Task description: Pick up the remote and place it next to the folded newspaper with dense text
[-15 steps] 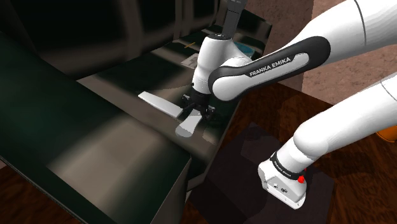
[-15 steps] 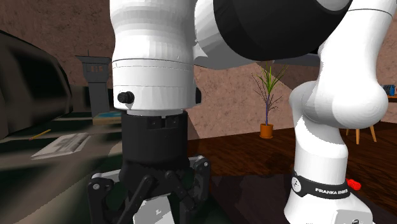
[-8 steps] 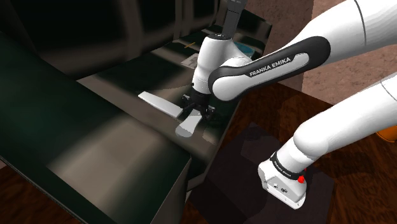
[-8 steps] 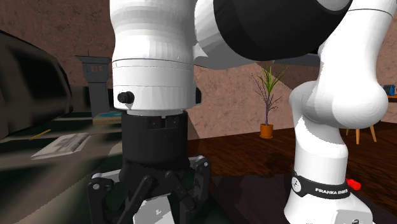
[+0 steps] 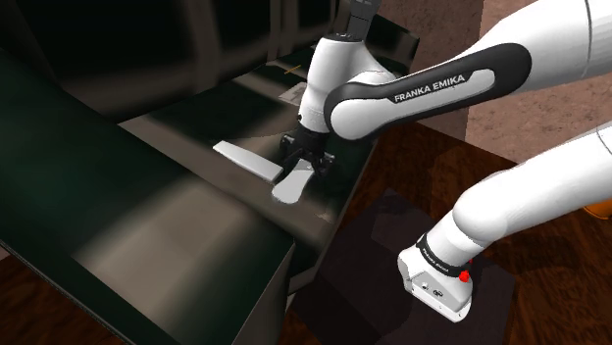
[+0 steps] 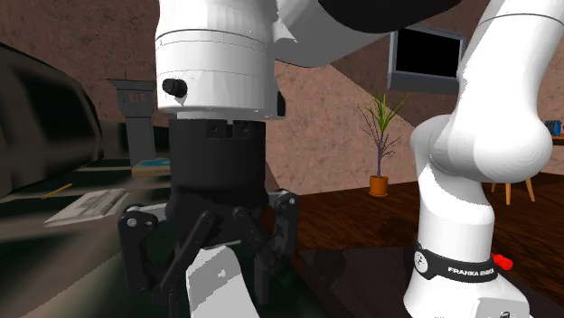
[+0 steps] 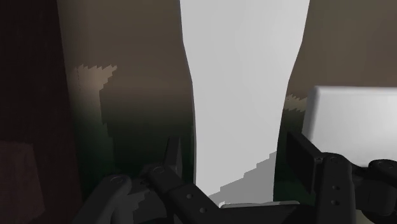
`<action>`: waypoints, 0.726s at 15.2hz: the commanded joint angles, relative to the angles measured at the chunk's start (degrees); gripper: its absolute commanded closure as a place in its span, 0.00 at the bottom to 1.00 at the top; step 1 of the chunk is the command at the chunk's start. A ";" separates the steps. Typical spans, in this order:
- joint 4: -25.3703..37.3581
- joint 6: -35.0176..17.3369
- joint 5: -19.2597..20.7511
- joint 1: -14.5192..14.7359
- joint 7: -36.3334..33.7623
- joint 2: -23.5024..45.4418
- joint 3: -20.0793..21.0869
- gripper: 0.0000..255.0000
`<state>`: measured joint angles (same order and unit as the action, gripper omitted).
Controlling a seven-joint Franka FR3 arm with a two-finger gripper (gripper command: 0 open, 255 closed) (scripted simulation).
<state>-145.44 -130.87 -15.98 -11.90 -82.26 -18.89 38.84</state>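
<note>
Dark desk (image 5: 177, 235): long, dim top, set against a brown wall (image 6: 316, 135) over a reddish wood floor (image 6: 361, 217).

Surroundings:
- Flat white slab (image 5: 241, 158), lying on the desk just beside the jaws, with one end close under them. The wrist view shows it as a pale block (image 7: 353, 121) beside one of the fingers (image 7: 304, 159).
- Folded newspaper (image 6: 89, 205), flat on the desk, well beyond the jaws. Its print is too small to read.
- Yellow pencil (image 6: 56, 191), just beside the newspaper on the side away from the jaws.
- Blue-topped book (image 6: 152, 163) and grey tower-shaped object (image 6: 132, 113), farther off behind the newspaper.
- Potted plant (image 6: 380, 135) in an orange pot on the floor, with a dark wall screen (image 6: 429, 56) above it.
- Pale wooden furniture legs (image 6: 517, 190), the rest cut off behind the arm (image 6: 479, 154).

Obstructions: the white wrist housing (image 6: 215, 54) and black hand cover the middle of the second exterior view and hide the desk behind them.

Task item: remote (image 5: 287, 186).
- Appearance: plain pale grey, long and flat, no buttons drawn, widening away from the jaws (image 7: 245, 76).
- Position: the jaws are closed on its near end, pinching it from both sides. It hangs from them on a slant over the desk, next to the slab's end.
- In the second exterior view (image 6: 217, 280) its lower end runs off the picture edge.
- Whether its far tip touches the desk cannot be told.
</note>
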 commanded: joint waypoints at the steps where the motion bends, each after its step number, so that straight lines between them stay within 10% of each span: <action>1: 0.70 1.94 -0.39 0.30 0.36 -1.30 -0.61 1.00; 11: 5.65 9.72 0.15 -0.11 1.95 -4.11 -3.47 1.00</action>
<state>-140.61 -121.51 -16.33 -11.55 -80.55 -23.54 35.62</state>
